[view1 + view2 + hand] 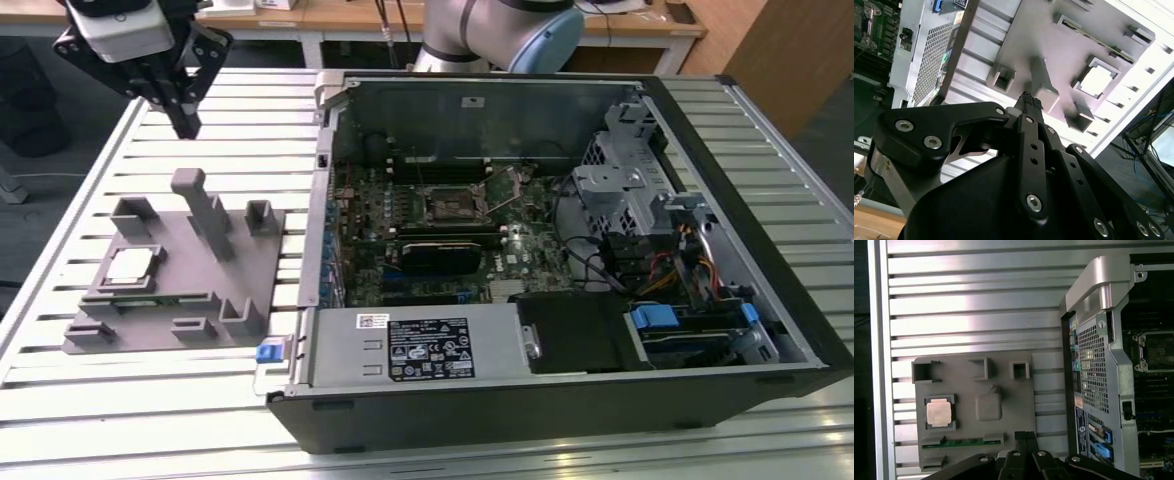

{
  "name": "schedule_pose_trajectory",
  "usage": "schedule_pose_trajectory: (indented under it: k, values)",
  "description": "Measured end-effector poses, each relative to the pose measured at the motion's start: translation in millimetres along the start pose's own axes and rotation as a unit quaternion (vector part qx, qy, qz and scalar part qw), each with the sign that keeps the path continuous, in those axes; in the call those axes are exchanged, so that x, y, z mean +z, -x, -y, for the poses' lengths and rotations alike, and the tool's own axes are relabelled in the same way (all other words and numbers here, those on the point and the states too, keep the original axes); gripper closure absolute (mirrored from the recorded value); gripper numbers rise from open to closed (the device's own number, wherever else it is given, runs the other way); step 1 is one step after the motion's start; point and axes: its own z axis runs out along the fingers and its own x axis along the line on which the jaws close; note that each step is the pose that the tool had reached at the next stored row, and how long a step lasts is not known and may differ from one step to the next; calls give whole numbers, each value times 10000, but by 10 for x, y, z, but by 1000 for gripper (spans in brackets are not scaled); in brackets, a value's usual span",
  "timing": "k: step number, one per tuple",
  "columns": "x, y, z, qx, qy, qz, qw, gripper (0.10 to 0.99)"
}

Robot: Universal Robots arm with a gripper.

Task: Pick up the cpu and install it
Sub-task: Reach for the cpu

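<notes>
The cpu is a small square chip with a pale metal top, lying in a square pocket of the grey plastic fixture on the exterior view's left. Both wrist views show it too: cpu, cpu. My gripper hangs well above the table behind the fixture, apart from the chip. Its black fingers are pressed together with nothing between them, as the fingertips also show. The open socket sits on the motherboard inside the case.
An open computer case fills the middle and the exterior view's right of the slatted metal table. A thin green memory stick lies in a slot of the fixture. Upright grey posts rise from the fixture.
</notes>
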Motion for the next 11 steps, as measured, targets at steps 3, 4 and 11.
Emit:
schedule_pose_trajectory:
  k: [3,4,11]
  values:
    - [0,-40,3,0,0,0,10000,980]
    - [0,-53,4,0,0,-1,10000,980]
    - [2,-143,11,0,0,-2,10000,980]
